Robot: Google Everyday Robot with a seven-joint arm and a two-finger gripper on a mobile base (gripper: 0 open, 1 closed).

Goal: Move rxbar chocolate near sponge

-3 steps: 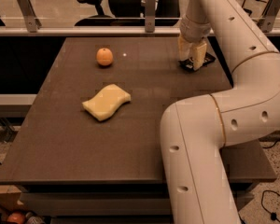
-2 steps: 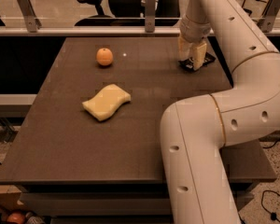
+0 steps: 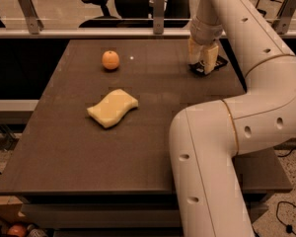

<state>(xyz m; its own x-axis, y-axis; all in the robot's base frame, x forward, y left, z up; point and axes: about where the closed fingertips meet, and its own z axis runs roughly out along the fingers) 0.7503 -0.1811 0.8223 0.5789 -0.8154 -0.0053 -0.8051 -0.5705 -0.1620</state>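
The rxbar chocolate (image 3: 217,63) is a small flat black wrapper lying on the table near its far right edge, mostly hidden by the gripper. My gripper (image 3: 202,64) points straight down onto it, with its two pale fingers (image 3: 210,57) closed together at the bar. The sponge (image 3: 113,107) is a pale yellow wavy block lying flat left of the table's middle, well to the left of and nearer than the gripper.
A round orange fruit (image 3: 110,59) sits at the far left of the dark brown table (image 3: 79,152). My white arm (image 3: 212,147) curves over the table's right side. A rail and office chairs stand behind the table's far edge.
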